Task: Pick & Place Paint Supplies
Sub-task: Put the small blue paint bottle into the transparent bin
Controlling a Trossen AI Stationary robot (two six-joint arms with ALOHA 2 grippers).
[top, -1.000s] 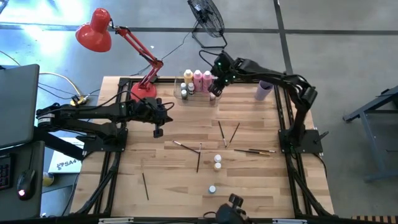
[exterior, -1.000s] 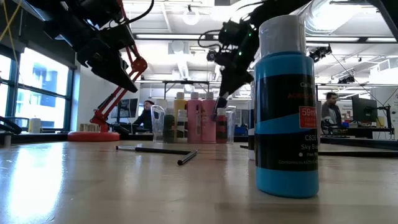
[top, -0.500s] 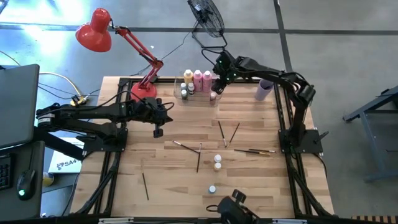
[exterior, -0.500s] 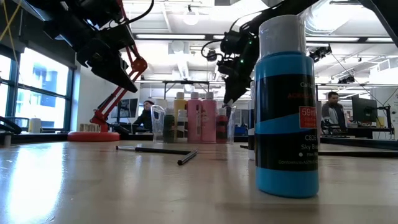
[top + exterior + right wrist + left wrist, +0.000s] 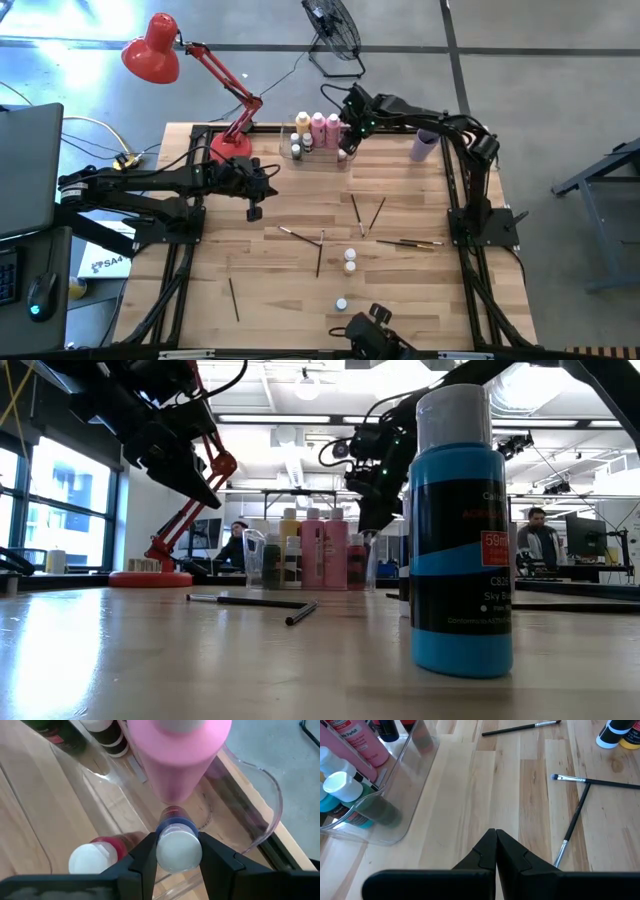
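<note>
Right hand (image 5: pixel 178 851) is part open around a tiny white-capped bottle (image 5: pixel 178 845), its two fingers on either side of the cap, and the bottle stands in the near corner of the clear bin (image 5: pixel 260 795) at the far edge of the worktop (image 5: pixel 300 270); from above, the same hand (image 5: pixel 348 133) sits just beside the tall pink bottles (image 5: pixel 325 127). My job now, as I judge it, is to grip this bottle and lift it out of the bin without disturbing what stands there; a red-labelled small bottle (image 5: pixel 92 857) is just beside it and the big pink bottle (image 5: pixel 180 755) rises right behind it, so I would close the fingers on the cap, keep the bottle upright, and lift it straight up only once the grip is firm; lifting early risks a tip against the neighbours. Left hand (image 5: pixel 495 847) waits with its fingers pressed together, holding nothing, over the left part of the worktop; several paintbrushes (image 5: pixel 320 252) and three small bottles (image 5: pixel 349 260) lie loose mid-worktop, not yet collected; a lilac cup (image 5: pixel 424 145) stands by the right arm.
</note>
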